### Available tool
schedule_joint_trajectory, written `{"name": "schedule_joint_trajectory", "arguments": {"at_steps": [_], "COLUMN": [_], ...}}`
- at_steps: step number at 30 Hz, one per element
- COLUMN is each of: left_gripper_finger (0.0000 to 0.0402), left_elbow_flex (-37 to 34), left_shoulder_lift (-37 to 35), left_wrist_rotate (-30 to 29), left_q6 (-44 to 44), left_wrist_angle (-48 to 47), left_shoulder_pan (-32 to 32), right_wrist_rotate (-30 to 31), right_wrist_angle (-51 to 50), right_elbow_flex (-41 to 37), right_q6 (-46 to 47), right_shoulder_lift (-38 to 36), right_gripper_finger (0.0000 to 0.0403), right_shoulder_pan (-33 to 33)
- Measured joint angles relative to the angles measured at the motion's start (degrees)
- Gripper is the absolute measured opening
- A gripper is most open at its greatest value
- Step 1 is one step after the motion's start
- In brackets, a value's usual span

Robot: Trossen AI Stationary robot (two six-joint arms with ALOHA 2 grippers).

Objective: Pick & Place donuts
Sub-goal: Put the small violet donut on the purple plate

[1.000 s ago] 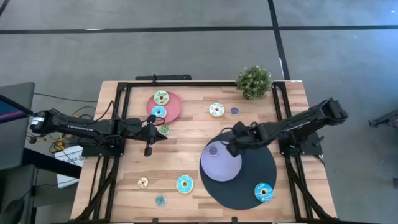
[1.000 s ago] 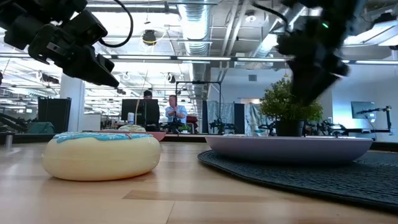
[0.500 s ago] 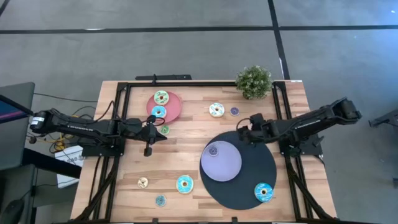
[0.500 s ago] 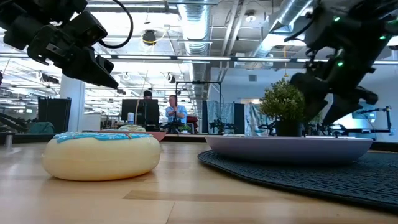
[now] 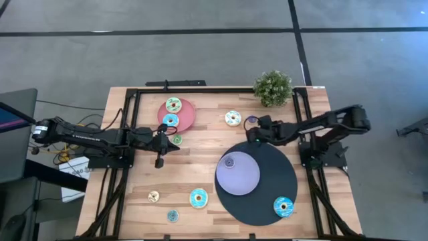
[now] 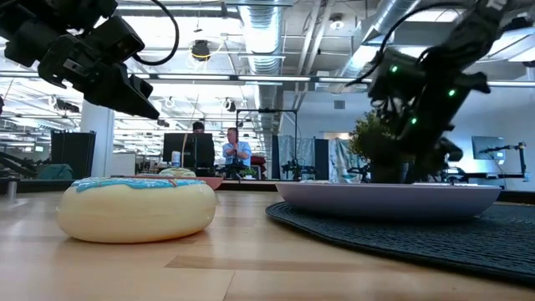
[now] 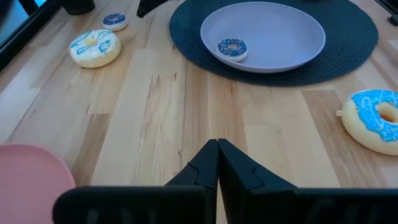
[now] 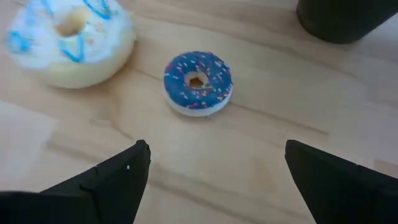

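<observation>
My right gripper (image 8: 211, 168), jaws now spread wide, has swung off the lavender plate (image 5: 237, 175), where a small purple donut (image 5: 229, 161) now lies, toward the next small purple donut (image 8: 198, 83) far right; my left gripper (image 5: 159, 163) waits closed.

both arms matte black, jointed links. left arm (image 5: 80, 134) has white lettering along it. right arm (image 6: 418, 84) shows small green LEDs, black cable loop.

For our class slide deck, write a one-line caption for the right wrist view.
Open right gripper poised over a small blue-iced donut beside a larger cream donut.
</observation>
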Motion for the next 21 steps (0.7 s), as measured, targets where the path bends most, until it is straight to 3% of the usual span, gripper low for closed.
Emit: {"name": "schedule_joint_trajectory", "arguments": {"at_steps": [11,21], "left_gripper_finger": [0.0000,0.0000], "left_elbow_flex": [0.00,0.00], "left_shoulder_lift": [0.00,0.00], "left_wrist_rotate": [0.02,0.02], "left_q6": [0.04,0.09], "left_wrist_angle": [-0.13,-0.11], "left_shoulder_pan": [0.00,0.00], "right_wrist_rotate": [-3.35,-6.74], "right_wrist_angle": [11.74,16.25], "right_elbow_flex": [0.07,0.13], "right_q6": [-6.33,-11.39], "right_shoulder_lift": [8.00,8.35], "right_gripper_finger": [0.0332,0.0328], "right_shoulder_pan": [-5.71,-10.55]}}
